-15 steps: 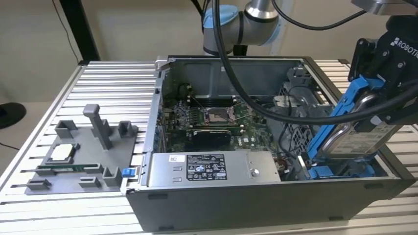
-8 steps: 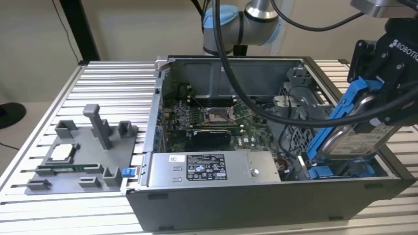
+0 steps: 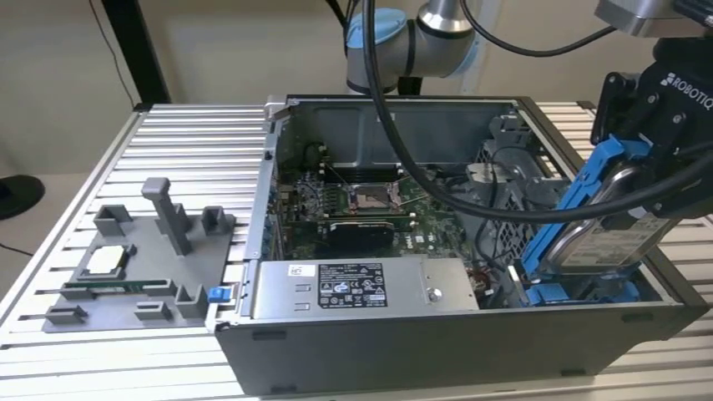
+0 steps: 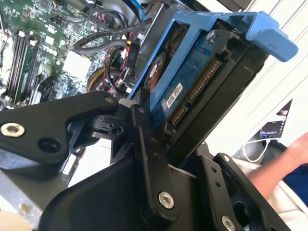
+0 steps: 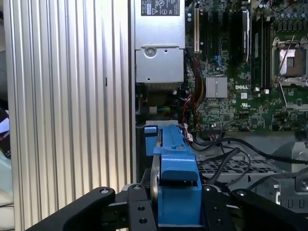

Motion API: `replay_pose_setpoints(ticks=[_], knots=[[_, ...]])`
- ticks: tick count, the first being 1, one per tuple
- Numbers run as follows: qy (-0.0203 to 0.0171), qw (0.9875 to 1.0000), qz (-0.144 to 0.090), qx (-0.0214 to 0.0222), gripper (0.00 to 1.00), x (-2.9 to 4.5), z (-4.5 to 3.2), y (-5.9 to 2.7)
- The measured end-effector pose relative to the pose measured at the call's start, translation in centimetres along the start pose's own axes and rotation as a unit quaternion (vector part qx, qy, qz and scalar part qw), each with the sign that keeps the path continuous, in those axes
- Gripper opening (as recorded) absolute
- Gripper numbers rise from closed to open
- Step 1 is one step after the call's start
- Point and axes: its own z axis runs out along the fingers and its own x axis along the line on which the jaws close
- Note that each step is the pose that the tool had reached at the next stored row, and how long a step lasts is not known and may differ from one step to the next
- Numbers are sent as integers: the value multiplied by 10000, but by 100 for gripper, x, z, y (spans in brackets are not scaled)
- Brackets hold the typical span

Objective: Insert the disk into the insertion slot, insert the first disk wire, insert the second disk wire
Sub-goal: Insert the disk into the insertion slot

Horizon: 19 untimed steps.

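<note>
Claw [image 3: 646, 171] clamped on the disk [image 3: 602, 230]. Disk stands tilted, lower end at the slot [image 3: 557, 294] in the case [image 3: 446, 342] corner, not seated. By my reckoning step one is unfinished and both wires are undone. Second wrist view shows the connector edge [image 4: 202, 82] bare; exterior view gives the tilt.

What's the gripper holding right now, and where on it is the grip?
The disk, tilted, its lower end down at the insertion slot. The gripper clamps it from both sides at its upper end, on the blue bracket frame.
</note>
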Motion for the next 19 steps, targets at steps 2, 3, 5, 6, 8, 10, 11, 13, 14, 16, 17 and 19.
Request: replay_pose_setpoints(ticks=[2,3,5,6,8,10,11,13,14,16,17,19], knots=[[0,10000,0,0,0,0,14,0],[0,10000,0,0,0,0,20,-1],[0,10000,0,0,0,0,34,-1],[0,10000,0,0,0,0,40,-2],[0,10000,0,0,0,0,52,-2],[0,10000,0,0,0,0,63,-2],[0,10000,0,0,0,0,68,-3],[0,10000,0,0,0,0,78,-3],[0,10000,0,0,0,0,82,-3],[0,10000,0,0,0,0,91,-4],[0,10000,0,0,0,0,94,-4],[1,10000,0,0,0,0,96,-4]])
